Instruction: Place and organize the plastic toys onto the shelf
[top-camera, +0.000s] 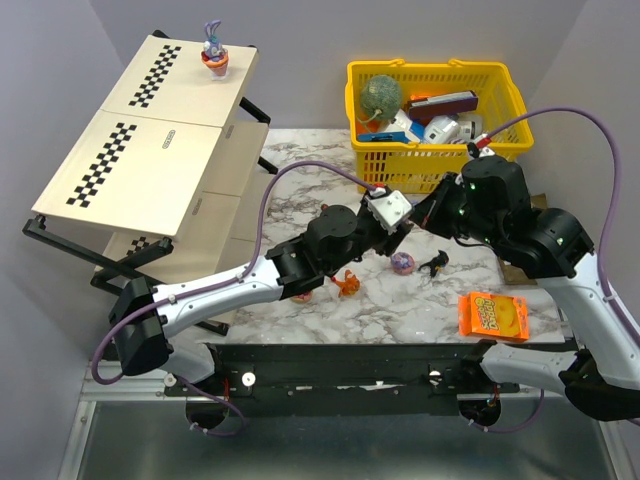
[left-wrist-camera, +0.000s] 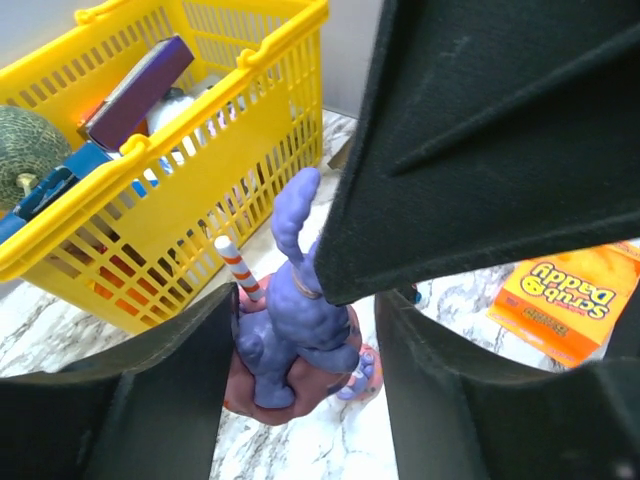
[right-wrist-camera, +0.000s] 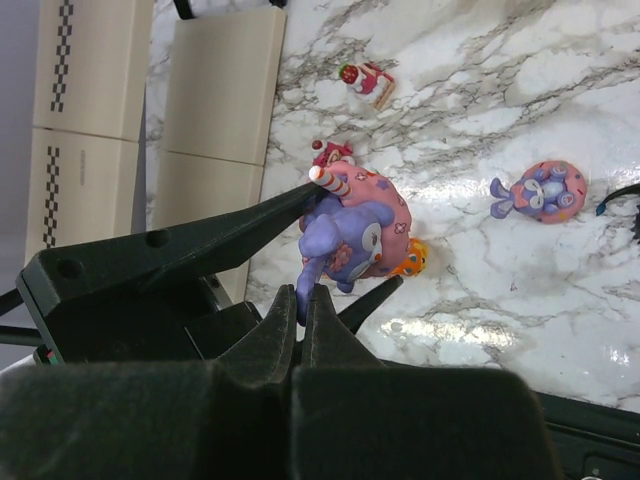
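Observation:
A purple rabbit on a pink doughnut (right-wrist-camera: 352, 232) hangs above the marble table between both grippers. My right gripper (right-wrist-camera: 305, 297) is shut on its ear. My left gripper (left-wrist-camera: 306, 310) is open around its body (left-wrist-camera: 290, 335), one finger (right-wrist-camera: 230, 225) touching its side. In the top view the grippers meet mid-table, left gripper (top-camera: 402, 224), right gripper (top-camera: 424, 214), and hide this toy. Another rabbit toy (top-camera: 213, 50) stands on the top tier of the shelf (top-camera: 150, 150). On the table lie an orange toy (top-camera: 348, 283), a purple doughnut toy (top-camera: 402, 263) and a black toy (top-camera: 434, 264).
The yellow basket (top-camera: 440, 155) with a green ball and boxes stands at the back right. The orange sponge packet (top-camera: 493, 315) lies at the front right. A strawberry cake toy (right-wrist-camera: 366, 80) and a small red toy (right-wrist-camera: 333, 152) lie near the shelf's lower tier (right-wrist-camera: 215, 90).

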